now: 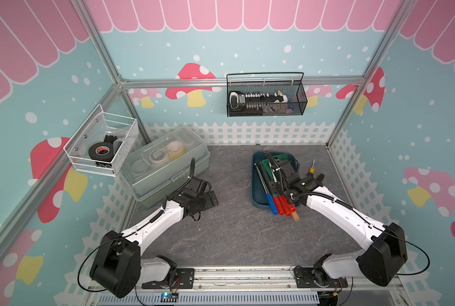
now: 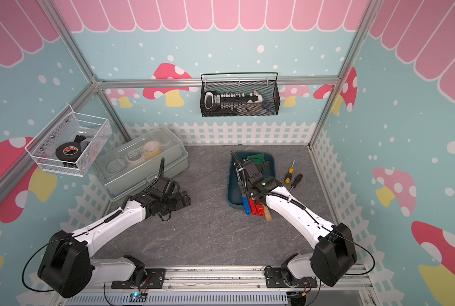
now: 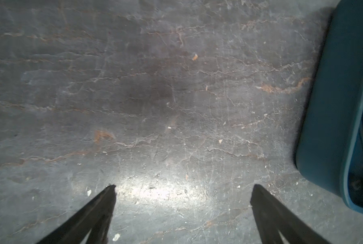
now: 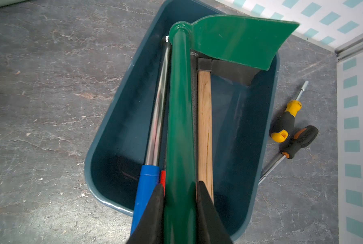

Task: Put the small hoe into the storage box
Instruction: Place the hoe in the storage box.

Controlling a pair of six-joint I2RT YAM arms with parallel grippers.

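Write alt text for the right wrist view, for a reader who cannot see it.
The right gripper, jaws shut on the handle of the green small hoe, holds it over the storage box. A wooden-handled hoe and a chrome blue-gripped tool lie in the box; two screwdrivers lie on the table beside it.

No word, number or brand can be read. The black roll of tape (image 1: 101, 151) in the white wire mesh basket (image 1: 84, 137) bears a red and white mark too small to read. The black and orange screwdriver handle (image 4: 303, 138) carries blurred lettering.
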